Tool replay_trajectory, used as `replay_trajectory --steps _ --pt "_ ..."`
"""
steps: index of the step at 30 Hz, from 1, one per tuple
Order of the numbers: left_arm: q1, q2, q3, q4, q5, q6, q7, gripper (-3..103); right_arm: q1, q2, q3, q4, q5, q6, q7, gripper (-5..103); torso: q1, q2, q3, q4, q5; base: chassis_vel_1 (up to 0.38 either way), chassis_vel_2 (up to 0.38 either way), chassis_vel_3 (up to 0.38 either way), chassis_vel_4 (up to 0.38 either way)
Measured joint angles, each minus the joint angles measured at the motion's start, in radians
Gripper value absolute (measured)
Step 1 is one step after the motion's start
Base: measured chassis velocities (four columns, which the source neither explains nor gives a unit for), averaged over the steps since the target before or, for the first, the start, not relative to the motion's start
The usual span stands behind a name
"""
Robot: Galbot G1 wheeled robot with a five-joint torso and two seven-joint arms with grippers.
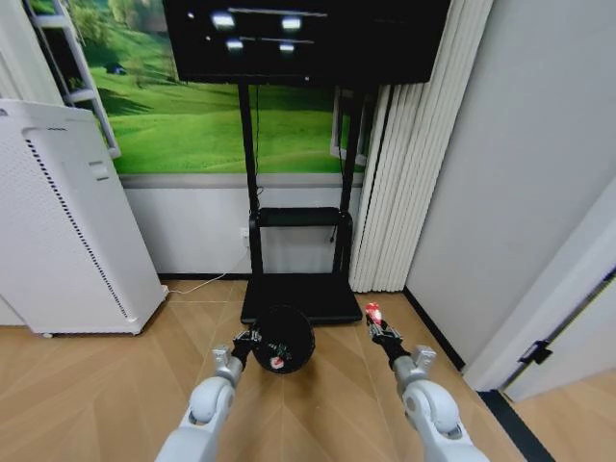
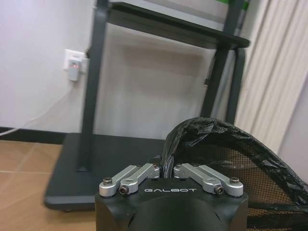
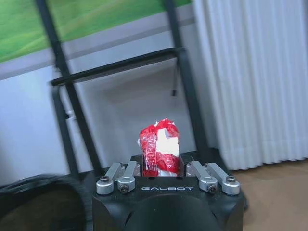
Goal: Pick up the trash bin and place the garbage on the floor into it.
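The left gripper [image 1: 246, 339] has its fingers pressed together on the rim of the trash bin [image 1: 286, 339], pinching the black liner bunched there, and holds the bin up in front of the robot with its mouth tipped toward the camera; a red-and-white scrap [image 1: 277, 364] already lies inside near the bottom. Off to the other side, well apart from the bin's rim, the right gripper [image 1: 377, 322] pinches a second red-and-white piece [image 3: 160, 153] that sticks up beyond its fingertips, above the wood floor [image 1: 115, 385]. In the left wrist view, the liner [image 2: 202, 132] rises just past the closed fingers [image 2: 144, 171]. This looks like the drop-off step for that piece: it has been gathered but not yet binned. The next move seems to call for bringing the pinched piece over the bin's open mouth, or the bin under it, before the right fingers spread, with the left hold kept firm so the bin doesn't tilt.
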State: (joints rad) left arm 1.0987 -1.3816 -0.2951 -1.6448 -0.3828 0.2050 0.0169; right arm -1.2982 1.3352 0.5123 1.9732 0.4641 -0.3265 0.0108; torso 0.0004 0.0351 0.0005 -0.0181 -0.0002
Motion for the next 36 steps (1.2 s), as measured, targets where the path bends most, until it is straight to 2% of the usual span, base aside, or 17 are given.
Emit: replay_trajectory --steps 5,7,8,10,13,15,17,18,19,21,23,24,29,31,32,34,36 --pt "-0.033 -0.034 0.044 0.023 0.004 0.001 -0.005 7 -0.002 0.005 -0.084 -0.007 -0.069 -0.003 -0.005 33 0.000 0.000 0.000 -0.0001 0.0000 0.000 0.000 0.000 0.000" --pt "-0.041 -0.054 0.058 0.035 0.013 0.001 -0.005 7 0.002 0.015 -0.150 -0.024 -0.115 -0.003 0.019 32 0.000 0.000 0.000 0.0000 0.0003 0.000 0.000 0.000 0.000" --pt "-0.041 -0.054 0.058 0.035 0.013 0.001 -0.005 7 0.002 0.015 -0.150 -0.024 -0.115 -0.003 0.019 32 0.000 0.000 0.000 0.0000 0.0003 0.000 0.000 0.000 0.000" --pt "-0.047 -0.066 0.065 0.051 0.021 -0.001 -0.002 7 0.009 0.026 -0.204 -0.041 -0.187 -0.010 0.025 32 0.000 0.000 0.000 0.0003 0.0003 0.000 0.000 0.000 0.000" --pt "-0.054 -0.069 0.067 0.061 0.026 -0.003 0.005 7 0.015 0.034 -0.236 -0.057 -0.234 -0.024 0.027 28 0.000 0.000 0.000 0.0002 0.0002 0.000 0.000 0.000 0.000" --pt "-0.059 -0.069 0.067 0.064 0.024 -0.004 0.009 7 0.018 0.039 -0.247 -0.067 -0.250 -0.025 0.032 38 0.000 0.000 0.000 0.0002 0.0001 0.000 0.000 0.000 0.000" --pt "-0.061 -0.068 0.066 0.066 0.023 -0.004 0.011 7 0.019 0.039 -0.248 -0.070 -0.259 -0.025 0.033 38 0.000 0.000 0.000 0.0002 0.0001 0.000 0.000 0.000 0.000" --pt "-0.065 -0.064 0.064 0.069 0.020 -0.005 0.015 7 0.018 0.040 -0.244 -0.072 -0.266 -0.025 0.033 49 0.000 0.000 0.000 0.0002 0.0002 0.000 0.000 0.000 0.000" --pt "-0.065 -0.064 0.064 0.069 0.020 -0.005 0.015 7 0.018 0.040 -0.244 -0.072 -0.266 -0.025 0.033 49 0.000 0.000 0.000 0.0002 0.0002 0.000 0.000 0.000 0.000" --pt "-0.068 -0.057 0.060 0.070 0.014 -0.005 0.019 7 0.014 0.039 -0.225 -0.068 -0.266 -0.028 0.036 60 0.000 0.000 0.000 0.0001 0.0002 0.000 0.000 0.000 0.000" --pt "-0.070 -0.054 0.059 0.071 0.011 -0.005 0.021 7 0.012 0.038 -0.214 -0.063 -0.266 -0.028 0.039 60 0.000 0.000 0.000 0.0001 0.0001 0.000 0.000 0.000 0.000" --pt "-0.072 -0.051 0.058 0.072 0.008 -0.005 0.022 7 0.008 0.035 -0.198 -0.058 -0.265 -0.028 0.045 71 0.000 0.000 0.000 0.0001 0.0001 0.000 0.000 0.000 0.000" --pt "-0.078 -0.045 0.055 0.072 -0.005 -0.006 0.024 7 -0.002 0.028 -0.164 -0.038 -0.264 -0.029 0.073 82 0.000 0.000 0.000 0.0000 0.0002 0.000 0.000 0.000 0.000" --pt "-0.083 -0.037 0.051 0.072 -0.016 -0.006 0.024 7 -0.020 0.021 -0.126 -0.009 -0.265 -0.036 0.095 92 0.000 0.000 0.000 0.0000 0.0001 0.000 0.000 0.000 0.000" --pt "-0.083 -0.037 0.051 0.072 -0.016 -0.006 0.024 7 -0.020 0.021 -0.126 -0.009 -0.265 -0.036 0.095 92 0.000 0.000 0.000 0.0000 0.0001 0.000 0.000 0.000 0.000" --pt "-0.085 -0.027 0.041 0.071 -0.025 -0.005 0.029 7 -0.040 0.019 -0.099 0.019 -0.270 -0.048 0.103 99 0.000 0.000 0.000 0.0000 0.0002 0.000 0.000 0.000 0.000" --pt "-0.085 -0.026 0.038 0.071 -0.026 -0.005 0.029 7 -0.046 0.019 -0.095 0.025 -0.273 -0.049 0.103 100 0.000 0.000 0.000 0.0000 0.0002 0.000 0.000 0.000 0.000"
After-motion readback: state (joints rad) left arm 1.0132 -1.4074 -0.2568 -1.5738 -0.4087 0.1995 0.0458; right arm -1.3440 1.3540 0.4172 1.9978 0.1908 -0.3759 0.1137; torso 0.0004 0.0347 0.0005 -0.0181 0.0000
